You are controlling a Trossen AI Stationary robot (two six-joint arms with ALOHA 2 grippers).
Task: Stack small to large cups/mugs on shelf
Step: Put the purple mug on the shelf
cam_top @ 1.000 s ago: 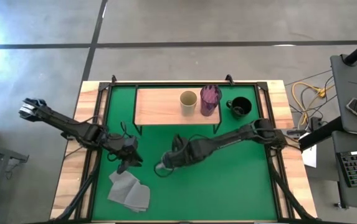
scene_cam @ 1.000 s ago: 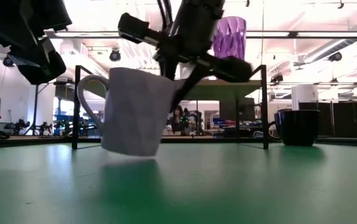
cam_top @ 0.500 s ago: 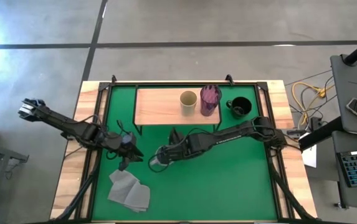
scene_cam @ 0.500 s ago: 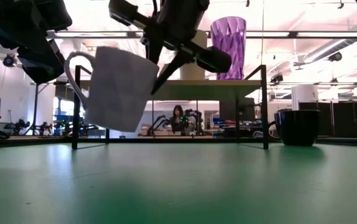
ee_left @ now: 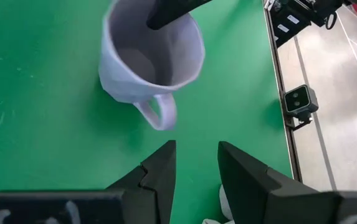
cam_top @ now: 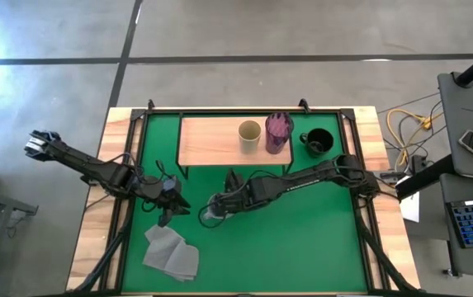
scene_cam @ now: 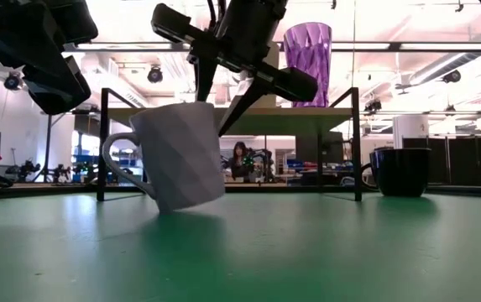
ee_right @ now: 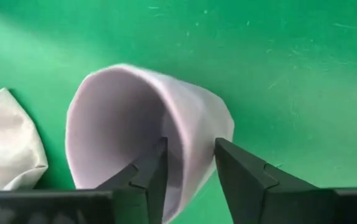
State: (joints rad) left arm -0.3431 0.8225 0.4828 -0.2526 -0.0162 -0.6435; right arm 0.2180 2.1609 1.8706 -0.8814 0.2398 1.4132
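The lavender-grey mug (scene_cam: 181,155) is tilted on the green mat (cam_top: 302,239), resting on its base edge below the handle (ee_left: 159,112), which points at my left gripper. My right gripper (ee_right: 190,168) comes down from above, open, astride the mug's wall. My left gripper (ee_left: 197,168) hovers open just left of the mug, holding nothing. The tan cup (cam_top: 249,134) and the purple tumbler (cam_top: 278,132) stand on the wooden shelf (cam_top: 207,142). The black mug (cam_top: 318,142) stands on the mat, right of the shelf. My right gripper has one finger (ee_right: 150,171) inside the mug and the other (ee_right: 237,171) outside, astride the wall (ee_right: 187,146) on the side away from the handle. The fingers slant down from above. A gap shows beside the wall. Whether either finger touches it, I cannot tell.
A crumpled grey cloth (cam_top: 171,252) lies on the mat near the front left, close below my left gripper. The shelf's black legs (scene_cam: 104,143) stand behind the mug. The left part of the shelf board is bare. Open mat lies to the front right.
My right gripper lifted the mug clear of the mat, tipped, and carried it a little toward the table's left. It then opened and let go. The mug has come back down onto the mat and now leans on its base edge. My left arm has kept still.
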